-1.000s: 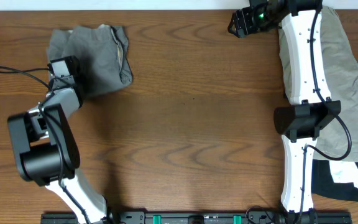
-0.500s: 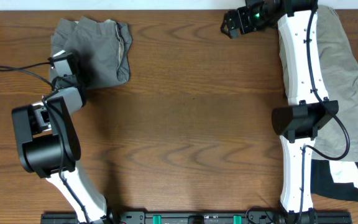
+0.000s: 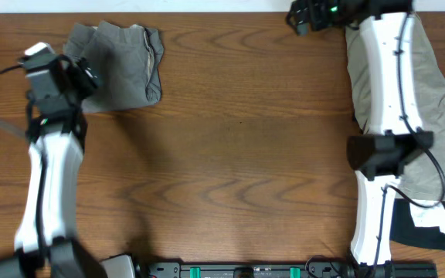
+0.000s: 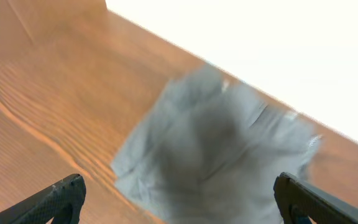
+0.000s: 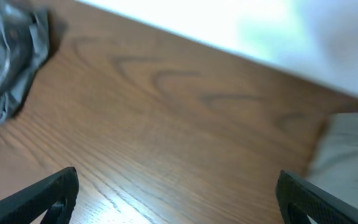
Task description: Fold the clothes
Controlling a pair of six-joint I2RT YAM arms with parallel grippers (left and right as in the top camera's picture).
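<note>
Now left gripper spread wide and empty, drawn back from grey shorts it gripped a second ago. Bundle lies compact at 10 o'clock of table; grey pair likely finished. Right gripper also widened, holding nothing, over bare wood at 1 o'clock. Khaki shorts rumpled at 3 o'clock, probably next. Count: two grippers, one grey pair, one khaki pair, one black-and-white garment at 5 o'clock.
</note>
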